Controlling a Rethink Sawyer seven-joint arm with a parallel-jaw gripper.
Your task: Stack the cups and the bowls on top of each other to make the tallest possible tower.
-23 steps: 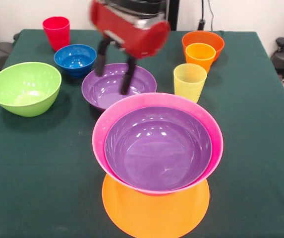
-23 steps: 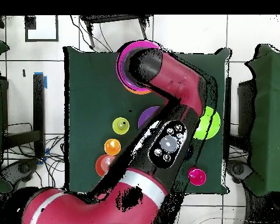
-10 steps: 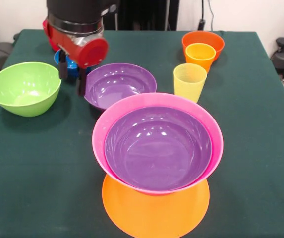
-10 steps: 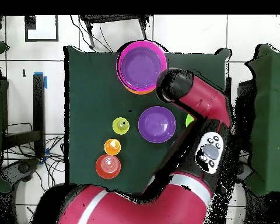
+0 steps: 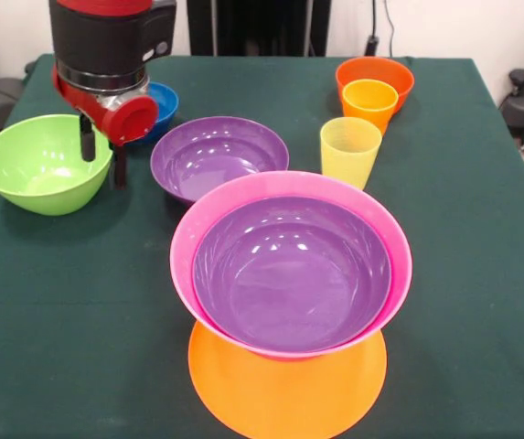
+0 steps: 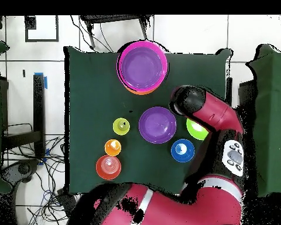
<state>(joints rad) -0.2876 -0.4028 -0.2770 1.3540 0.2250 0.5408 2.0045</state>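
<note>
While the gripper (image 5: 102, 155) hangs at the upper left of the front view with its two dark fingers apart around the right rim of the lime green bowl (image 5: 42, 165), the tower (image 5: 291, 274) sits at lower centre: a purple bowl nested in the pink bowl on the orange plate. Another purple bowl (image 5: 218, 155) lies mid-frame, the blue bowl (image 5: 161, 102) behind the arm, and the yellow cup (image 5: 349, 151) right of centre.
</note>
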